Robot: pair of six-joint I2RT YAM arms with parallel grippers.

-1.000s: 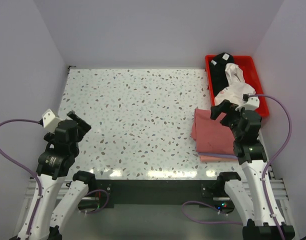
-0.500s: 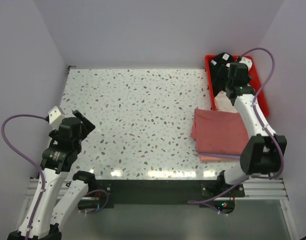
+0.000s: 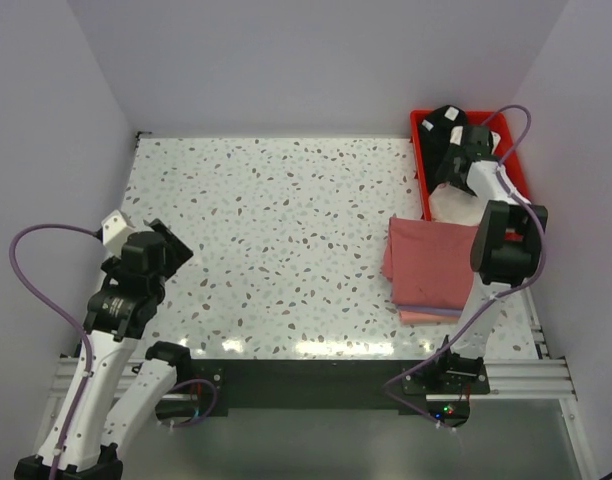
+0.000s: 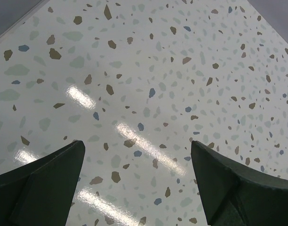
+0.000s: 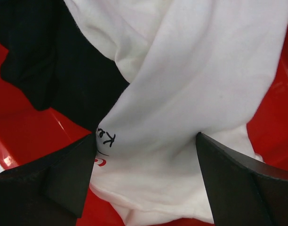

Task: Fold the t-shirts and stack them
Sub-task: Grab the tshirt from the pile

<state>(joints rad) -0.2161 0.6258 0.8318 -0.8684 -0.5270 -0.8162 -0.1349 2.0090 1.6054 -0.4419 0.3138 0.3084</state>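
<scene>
Red tray (image 5: 21,136) holds a white t-shirt (image 5: 191,84) and a black t-shirt (image 5: 45,56); the white one's tiny lettering is unreadable. Right hand (image 5: 145,155) is spread inside the tray, and left hand (image 4: 137,160) is spread too.

A white terrazzo tabletop (image 3: 286,230), speckled in brown, grey and blue, is enclosed by plain pale lilac surfaces: a back wall (image 3: 316,70) behind it, a left wall (image 3: 46,150) and a right wall (image 3: 586,120) beside it. Overhead light is reflected as glossy patches (image 3: 316,347) along its near edge, below which a metal frame (image 3: 551,378) is mounted.
</scene>
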